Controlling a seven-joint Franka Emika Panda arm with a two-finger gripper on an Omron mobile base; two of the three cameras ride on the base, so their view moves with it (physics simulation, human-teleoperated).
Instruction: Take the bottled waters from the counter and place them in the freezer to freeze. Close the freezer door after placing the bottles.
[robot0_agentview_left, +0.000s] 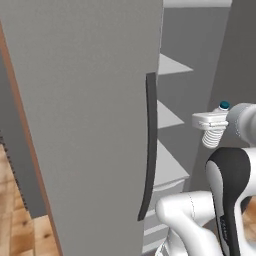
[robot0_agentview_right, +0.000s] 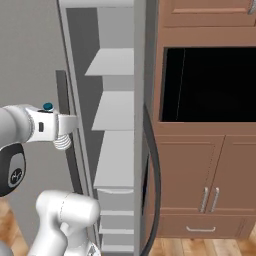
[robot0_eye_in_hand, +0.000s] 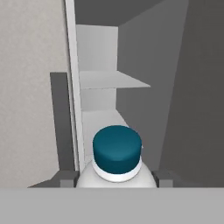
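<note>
Pale shelves (robot0_agentview_right: 116, 62) stacked inside the open freezer (robot0_agentview_left: 200, 55), running down the middle of the right base view and the right of centre in the left base view. Flat, thin, light grey against darker grey walls. Bare on every visible surface. Lower down, a few shallower tiers (robot0_agentview_right: 116, 220) close together near the bottom centre of the right base view. One shelf (robot0_eye_in_hand: 111, 79) at centre in the hand view, also bare, with another lighter surface (robot0_eye_in_hand: 103, 122) beneath it. Wooden floor (robot0_agentview_left: 20, 225) at lower left of the left base view.
</note>
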